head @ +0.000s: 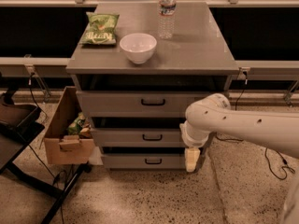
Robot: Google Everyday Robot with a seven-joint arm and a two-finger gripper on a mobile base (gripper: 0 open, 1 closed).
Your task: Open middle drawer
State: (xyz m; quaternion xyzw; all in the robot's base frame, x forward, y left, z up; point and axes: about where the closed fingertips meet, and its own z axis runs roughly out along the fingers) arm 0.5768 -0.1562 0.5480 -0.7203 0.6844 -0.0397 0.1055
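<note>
Speckled floor [140, 199] lies under the desk [201, 55]; the middle drawer [121, 137] sits just left of the pincer [191, 159] at the desk's front right corner; its grip cannot be told.

cabinet top [201, 48]: chip bag [99, 29] | white bowl [138, 47] | water bottle [167, 14] | tool [190, 159] low at its front

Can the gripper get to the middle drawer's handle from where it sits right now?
Probably yes. The gripper hangs pointing down by the right end of the bottom drawer, lower than the middle drawer. Nothing stands in front of its handle; the gripper would have to rise and move toward the centre.
</note>
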